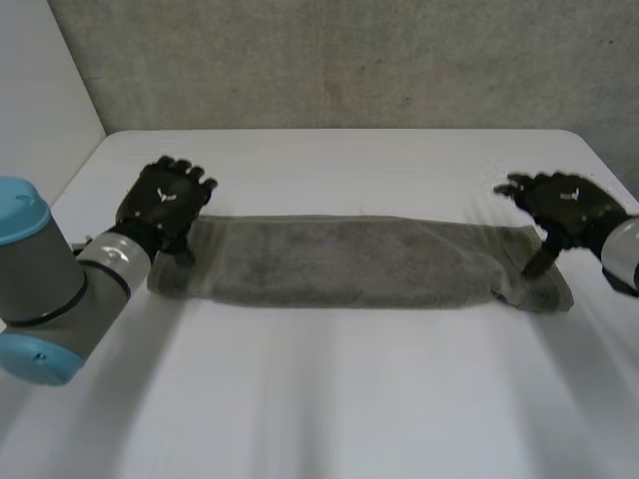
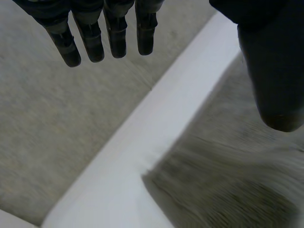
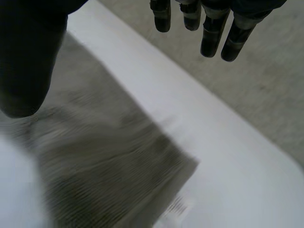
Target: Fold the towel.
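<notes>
The towel (image 1: 349, 261) lies flat on the white table (image 1: 329, 399) as a long grey strip. It runs from 9 o'clock to 3 o'clock across the table's middle and, judging by its narrow shape, is already doubled lengthwise. The left hand (image 1: 165, 205) sits over the strip's 9 o'clock end and the right hand (image 1: 564, 205) over its 3 o'clock end, one at each short edge. I judge this placing readies them to take both ends and bring one over to the other.

Neither hand grasps anything. In the left wrist view the fingers (image 2: 114, 33) hang straight and released, away from the cloth, while the thumb (image 2: 275, 71) points down over the towel near its corner. The right wrist view shows the same: fingers (image 3: 209, 28) straight and off the cloth, thumb (image 3: 23, 61) above the strip's end. Whether either thumb tip touches the cloth I cannot tell.

What looks like a small white label (image 3: 178, 206) sticks out at the towel corner by the right hand. A rough grey wall (image 1: 349, 60) stands beyond the table at 12 o'clock. The left arm (image 1: 50, 279) reaches in from 8 o'clock, beside the strip's end. Nothing lies on the towel or between the hands that would block a fold.
</notes>
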You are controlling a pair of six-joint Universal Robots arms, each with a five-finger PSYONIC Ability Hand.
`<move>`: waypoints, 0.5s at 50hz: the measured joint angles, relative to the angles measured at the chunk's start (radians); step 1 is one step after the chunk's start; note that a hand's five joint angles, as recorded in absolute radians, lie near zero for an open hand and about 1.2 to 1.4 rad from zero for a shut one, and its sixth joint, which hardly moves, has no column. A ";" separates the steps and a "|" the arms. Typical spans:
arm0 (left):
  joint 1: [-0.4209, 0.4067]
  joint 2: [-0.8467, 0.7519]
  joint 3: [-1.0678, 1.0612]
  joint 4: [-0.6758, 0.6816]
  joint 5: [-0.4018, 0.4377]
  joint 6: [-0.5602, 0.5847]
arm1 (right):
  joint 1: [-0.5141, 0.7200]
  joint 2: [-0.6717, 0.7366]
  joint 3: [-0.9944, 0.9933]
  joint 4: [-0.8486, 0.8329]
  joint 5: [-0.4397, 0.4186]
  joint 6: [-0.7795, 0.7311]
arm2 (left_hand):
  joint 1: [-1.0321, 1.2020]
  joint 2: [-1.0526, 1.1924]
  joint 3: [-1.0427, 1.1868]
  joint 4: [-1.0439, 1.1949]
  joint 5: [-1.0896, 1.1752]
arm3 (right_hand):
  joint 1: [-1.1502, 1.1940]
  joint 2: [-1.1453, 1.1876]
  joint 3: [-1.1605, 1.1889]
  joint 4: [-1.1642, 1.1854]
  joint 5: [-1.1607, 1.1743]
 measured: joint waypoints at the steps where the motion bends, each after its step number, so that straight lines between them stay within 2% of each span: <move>1: 0.001 0.000 -0.005 -0.004 0.000 0.001 | -0.003 -0.004 0.014 -0.002 -0.001 -0.002 | 0.000 0.000 0.000 0.000 0.000 | 0.000 0.000 0.000 0.000 0.000; 12: 0.025 -0.095 -0.028 -0.004 -0.002 0.044 | -0.053 0.016 0.191 -0.170 -0.002 -0.026 | 0.000 0.003 0.000 0.000 0.000 | 0.012 0.008 0.000 0.000 0.000; 16: 0.028 -0.138 -0.018 0.021 -0.015 0.079 | -0.058 0.075 0.205 -0.241 0.003 -0.047 | 0.000 0.011 0.000 0.000 0.009 | 0.165 0.182 0.000 0.000 0.044; 20: 0.028 -0.160 -0.010 0.039 -0.036 0.107 | -0.060 0.129 0.194 -0.268 0.006 -0.078 | 0.008 0.029 0.000 0.000 0.024 | 0.377 0.393 0.000 0.000 0.247; 25: 0.027 -0.178 -0.004 0.045 -0.048 0.117 | -0.064 0.168 0.169 -0.268 0.006 -0.118 | 0.167 0.178 0.000 0.000 0.169 | 0.817 0.838 0.000 0.000 0.694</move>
